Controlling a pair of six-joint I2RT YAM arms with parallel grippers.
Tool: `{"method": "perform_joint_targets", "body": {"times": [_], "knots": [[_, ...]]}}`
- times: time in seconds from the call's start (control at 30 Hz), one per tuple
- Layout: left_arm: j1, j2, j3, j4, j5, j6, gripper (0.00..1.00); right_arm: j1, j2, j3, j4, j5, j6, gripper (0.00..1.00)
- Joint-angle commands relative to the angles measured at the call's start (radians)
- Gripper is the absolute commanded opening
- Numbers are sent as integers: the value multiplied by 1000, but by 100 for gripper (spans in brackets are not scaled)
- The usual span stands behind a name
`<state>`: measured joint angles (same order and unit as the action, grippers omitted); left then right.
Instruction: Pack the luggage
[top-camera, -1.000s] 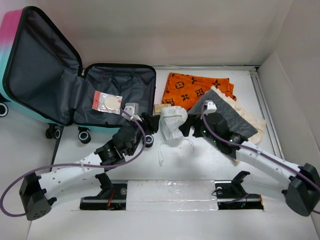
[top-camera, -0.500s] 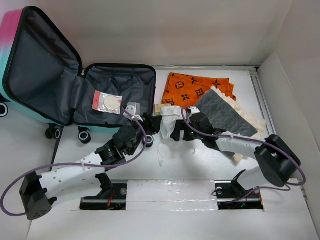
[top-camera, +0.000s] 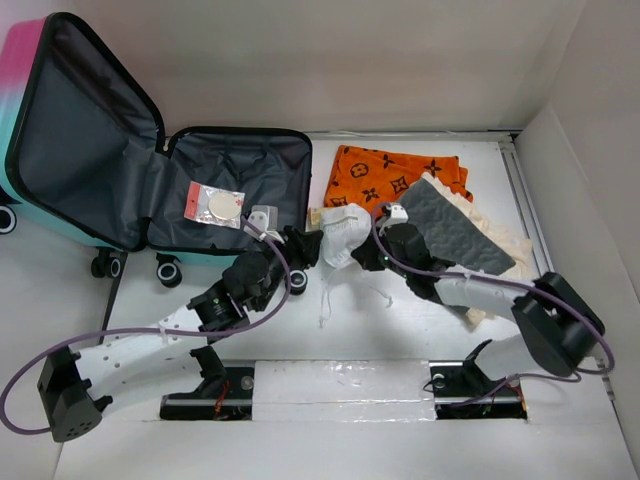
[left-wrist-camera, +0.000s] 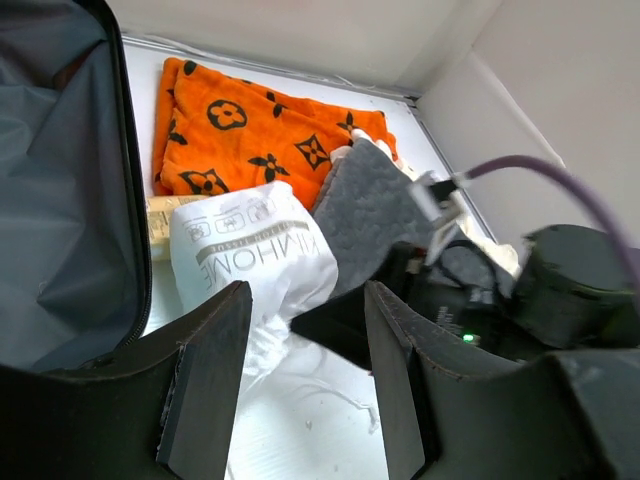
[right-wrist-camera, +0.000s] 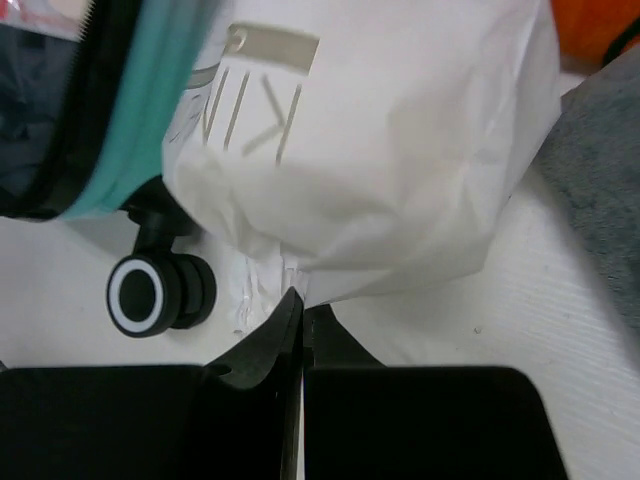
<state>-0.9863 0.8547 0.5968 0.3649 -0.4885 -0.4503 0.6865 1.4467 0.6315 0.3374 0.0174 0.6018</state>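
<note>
One item only, a clear packet (top-camera: 214, 204) with a round disc inside, is lying in the suitcase (top-camera: 240, 190), which is sitting open at ten o'clock in the overhead view with its lid propped up, so I judge the packing barely begun. A white bag (top-camera: 345, 232) is sitting at the centre, just beside the case's near right corner. The right gripper (top-camera: 368, 256) is pinching it from four o'clock, and the left gripper (top-camera: 306, 246) is waiting spread at its eight o'clock. An orange towel (top-camera: 400, 175), a grey cloth (top-camera: 450, 225) and a cream cloth (top-camera: 505, 255) are lying outside toward one and three o'clock, yet to go in. The left wrist view is showing its fingers wide apart, gripping nothing. The bag's grey print there is reading roughly "KINHOME", with a smaller line too fine to read, and the towel is carrying a black monogram pattern. The right wrist view is showing its fingers pressed together on the bag's lower fold, with "KIN" showing at eleven o'clock and a wheel (right-wrist-camera: 150, 290) at eight.
</note>
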Motion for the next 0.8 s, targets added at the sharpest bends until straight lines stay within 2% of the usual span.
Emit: {"method": "perform_joint_targets", "body": {"times": [0.0,0.13,0.23,0.33,0.4,0.43,0.53,0.57,0.67,0.7,0.73,0.77], "knots": [[0,-25,-3,29,-21,22,45,24,-133,-9,32,87,-13,0],[0,-34,37,8,-67,35,45,36,-349,37,-63,119,-40,0],[0,-61,103,-41,-122,-16,45,36,-385,146,-122,110,-83,0],[0,-120,113,-21,-122,-18,44,36,-326,297,-155,40,-117,0],[0,-157,98,14,-122,-4,45,36,-235,376,-144,-9,-128,0],[0,-190,86,14,-134,5,45,36,-201,467,-144,-64,-128,0],[0,-236,101,-36,-169,-5,45,56,-50,615,-114,-163,-128,0],[0,-271,101,-50,-183,-17,45,56,-7,729,-113,-190,-128,0],[0,-327,83,-50,-252,-18,45,94,167,902,-101,-308,-71,0],[0,-354,83,-60,-263,-27,45,105,211,1007,-92,-333,-59,0],[0,-365,83,-69,-272,-27,45,105,303,1064,-92,-362,-59,24],[0,-374,72,-69,-283,-27,45,117,348,1123,-148,-413,-59,44]]}}
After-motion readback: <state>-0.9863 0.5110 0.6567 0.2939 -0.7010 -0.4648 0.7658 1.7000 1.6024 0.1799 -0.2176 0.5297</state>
